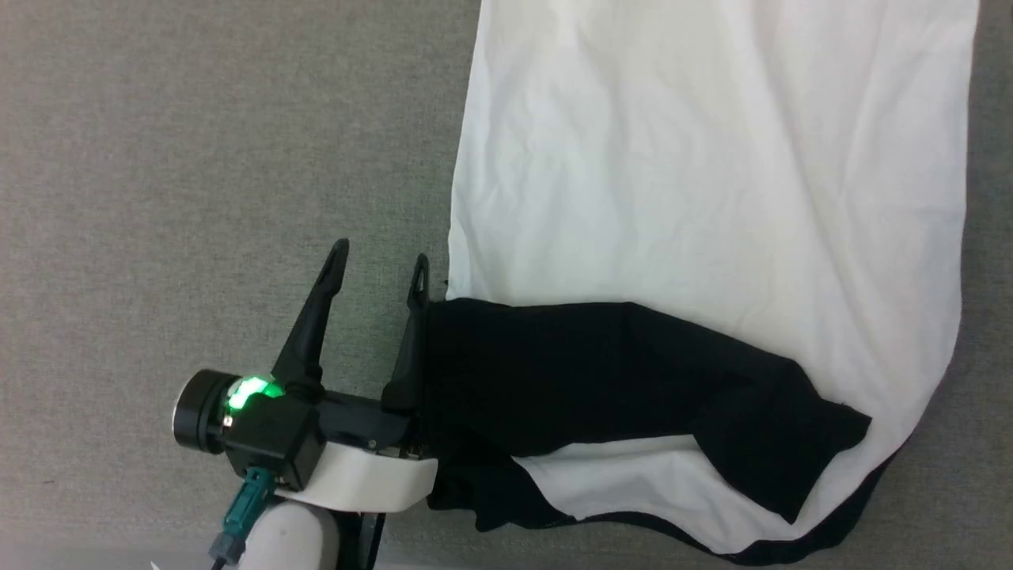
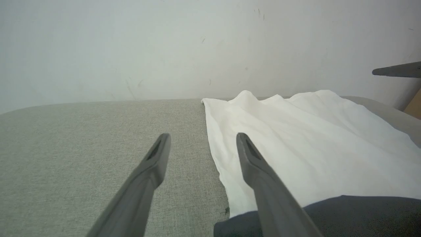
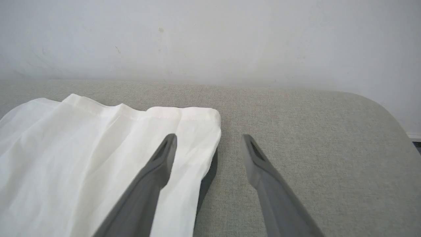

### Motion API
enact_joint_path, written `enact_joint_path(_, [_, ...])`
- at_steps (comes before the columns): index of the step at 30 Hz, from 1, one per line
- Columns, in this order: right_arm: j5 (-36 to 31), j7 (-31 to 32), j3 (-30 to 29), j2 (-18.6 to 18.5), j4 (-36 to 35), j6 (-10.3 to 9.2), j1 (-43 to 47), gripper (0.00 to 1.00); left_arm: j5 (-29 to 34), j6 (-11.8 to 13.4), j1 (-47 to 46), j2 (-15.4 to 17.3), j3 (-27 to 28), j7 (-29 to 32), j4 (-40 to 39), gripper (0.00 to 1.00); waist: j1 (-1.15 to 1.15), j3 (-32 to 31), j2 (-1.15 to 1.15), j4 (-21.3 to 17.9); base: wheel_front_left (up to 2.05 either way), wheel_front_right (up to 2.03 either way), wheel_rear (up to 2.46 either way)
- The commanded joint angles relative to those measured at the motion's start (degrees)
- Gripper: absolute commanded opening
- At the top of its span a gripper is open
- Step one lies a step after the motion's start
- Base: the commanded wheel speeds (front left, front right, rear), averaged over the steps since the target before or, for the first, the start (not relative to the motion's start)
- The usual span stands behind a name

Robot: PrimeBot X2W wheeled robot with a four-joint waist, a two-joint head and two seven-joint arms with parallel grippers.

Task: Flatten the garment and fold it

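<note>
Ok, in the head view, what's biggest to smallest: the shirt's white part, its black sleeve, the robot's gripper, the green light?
1. white body panel
2. black sleeve
3. left gripper, maybe helped by nearness to the camera
4. green light

Quick headcount: one garment (image 1: 696,182), a single T-shirt with a white body and black parts; one black sleeve (image 1: 601,364) I can clearly make out lying across it, can't tell about a second; two grippers, the left gripper (image 1: 381,253) and the right gripper (image 3: 209,137); two dark fingers (image 2: 154,161) on each, so four total; one green light (image 1: 252,389) on the left wrist; one grey fabric table (image 1: 198,158) under it all; one pale wall (image 2: 131,49) behind.
</note>
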Motion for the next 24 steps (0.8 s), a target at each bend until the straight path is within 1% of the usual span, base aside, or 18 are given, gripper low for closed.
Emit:
enact_joint_path(1, [-0.38,-1.22,-0.19,0.43,-0.61,-0.04,1.20,1.00,0.22,0.08,0.56,-0.25,0.20,-0.27,0.15,1.00,0.00,-1.84,0.00,-0.23,0.00,0.00,0.00])
enact_joint_path(7, [-3.01,-9.85,-2.15,2.87,-5.40,-0.04,6.57,1.00,0.27,0.31,2.26,-0.26,0.70,-0.27,0.29,1.00,0.00,-5.45,0.00,-0.80,0.00,0.00,0.00])
enact_joint_path(14, [-6.76,-16.47,-6.01,8.68,-13.39,-0.04,15.53,1.00,0.13,0.45,4.66,-0.26,1.24,-0.27,0.95,1.00,0.00,-10.28,0.00,-1.33,0.00,0.00,0.00])
enact_joint_path(18, [-9.66,-20.58,-8.92,13.01,-18.03,-0.04,21.87,1.00,-0.10,0.57,6.02,-0.27,1.42,-0.27,1.53,1.00,0.00,-13.20,0.00,-1.28,0.00,0.00,0.00])
enact_joint_path(24, [-14.56,-27.37,-10.14,17.83,-22.83,-0.04,31.79,1.00,-0.49,0.94,8.02,-0.28,1.53,-0.27,1.87,1.00,0.00,-16.46,0.00,-1.55,0.00,0.00,0.00])
